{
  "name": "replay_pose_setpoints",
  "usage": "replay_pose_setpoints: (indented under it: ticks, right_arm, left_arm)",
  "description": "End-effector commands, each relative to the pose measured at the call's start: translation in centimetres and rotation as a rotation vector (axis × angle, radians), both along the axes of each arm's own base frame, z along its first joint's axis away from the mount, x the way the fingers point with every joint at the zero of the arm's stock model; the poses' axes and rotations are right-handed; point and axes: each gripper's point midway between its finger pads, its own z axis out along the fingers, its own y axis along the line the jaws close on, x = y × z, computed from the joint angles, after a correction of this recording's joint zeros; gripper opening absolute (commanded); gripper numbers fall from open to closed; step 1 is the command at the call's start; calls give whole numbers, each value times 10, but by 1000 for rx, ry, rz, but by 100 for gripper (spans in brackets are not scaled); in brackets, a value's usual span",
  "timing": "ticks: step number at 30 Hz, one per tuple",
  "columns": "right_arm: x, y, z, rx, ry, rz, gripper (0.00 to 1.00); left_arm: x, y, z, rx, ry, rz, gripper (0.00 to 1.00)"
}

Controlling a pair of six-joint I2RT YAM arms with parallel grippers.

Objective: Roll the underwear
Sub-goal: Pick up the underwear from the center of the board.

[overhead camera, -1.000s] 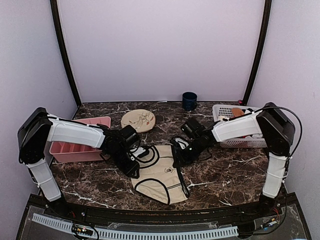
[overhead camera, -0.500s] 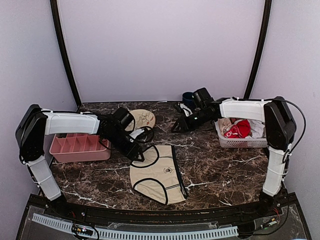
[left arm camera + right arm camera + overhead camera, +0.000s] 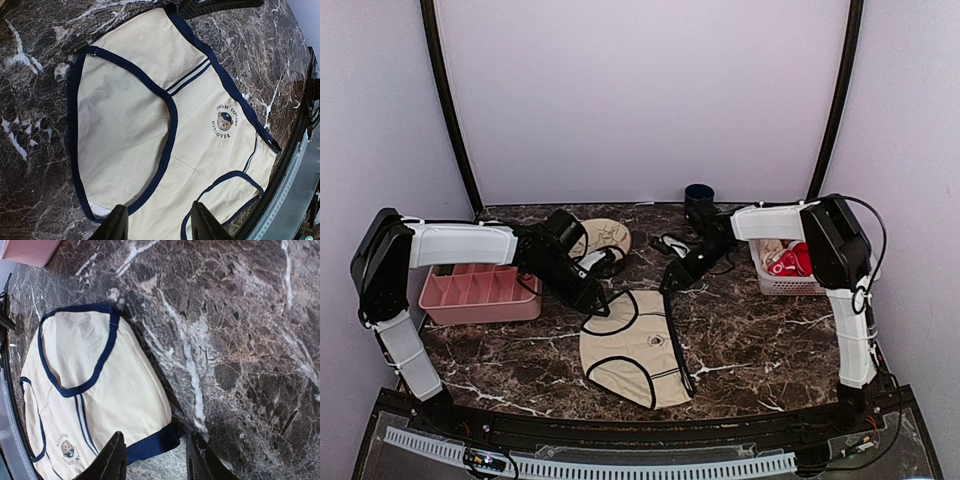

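flat cream underwear (image 3: 642, 348), dark trim

We list: dark marbled tabletop (image 3: 760, 340). On it: the underwear (image 3: 640, 350) flat, near centre; pink divided tray (image 3: 480, 310) left; round plate (image 3: 612, 233) and dark cup (image 3: 698, 193) far; white basket (image 3: 795, 286) right.

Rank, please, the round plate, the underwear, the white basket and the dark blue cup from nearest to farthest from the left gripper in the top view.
From the left gripper:
1. underwear, right at its fingertips, toward the near edge.
2. round plate, just behind it.
3. dark blue cup, at the back, to the right.
4. white basket, at the table's right side.
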Motion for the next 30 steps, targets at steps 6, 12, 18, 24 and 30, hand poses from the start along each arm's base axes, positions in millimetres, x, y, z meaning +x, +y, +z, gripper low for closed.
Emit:
replay_pose_setpoints:
  ticks: [6, 12, 18, 24, 30]
  right_arm:
    - [-7, 5, -22, 8, 41, 51, 35]
    - [-17, 6, -15, 48, 59, 79, 5]
    - [2, -1, 17, 73, 10, 31, 0]
    - [17, -17, 30, 81, -15, -27, 0]
    - [15, -19, 17, 62, 11, -24, 0]
  left_arm:
    - [8, 7, 0, 37, -10, 54, 46]
    - [21, 23, -7, 89, -21, 122, 46]
    - [35, 22, -7, 94, -52, 142, 45]
    - [56, 11, -15, 110, -75, 122, 44]
    - [78, -5, -24, 103, -95, 103, 43]
